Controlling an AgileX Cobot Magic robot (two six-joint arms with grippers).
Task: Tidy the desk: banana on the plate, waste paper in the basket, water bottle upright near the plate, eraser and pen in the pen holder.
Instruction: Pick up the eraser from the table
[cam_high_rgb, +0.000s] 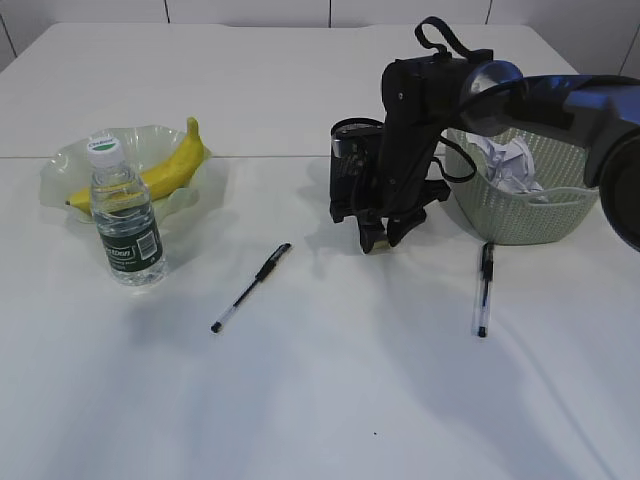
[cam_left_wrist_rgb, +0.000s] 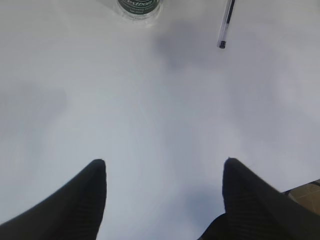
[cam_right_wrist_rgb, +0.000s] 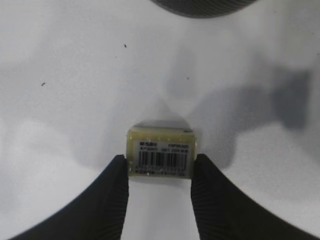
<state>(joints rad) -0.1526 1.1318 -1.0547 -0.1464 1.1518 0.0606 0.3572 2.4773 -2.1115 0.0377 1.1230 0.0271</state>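
Right wrist view: right gripper (cam_right_wrist_rgb: 160, 172) fingers flank eraser (cam_right_wrist_rgb: 161, 152), touching.

White table (cam_high_rgb: 300, 400) bears plate (cam_high_rgb: 60, 165), bottle (cam_high_rgb: 125, 225), two pens (cam_high_rgb: 250, 287), basket (cam_high_rgb: 520, 215).

Your right arm reaches in from the right edge and bends steeply down at the wrist, so the right claw (cam_high_rgb: 378, 238) points at the counter (cam_high_rgb: 330, 400) with its tips low against it. Its two fingers (cam_right_wrist_rgb: 117, 195) press both sides of the eraser (cam_right_wrist_rgb: 161, 152). Your left claw (cam_left_wrist_rgb: 165, 172) hangs above bare counter, fingers spread wide with nothing between them
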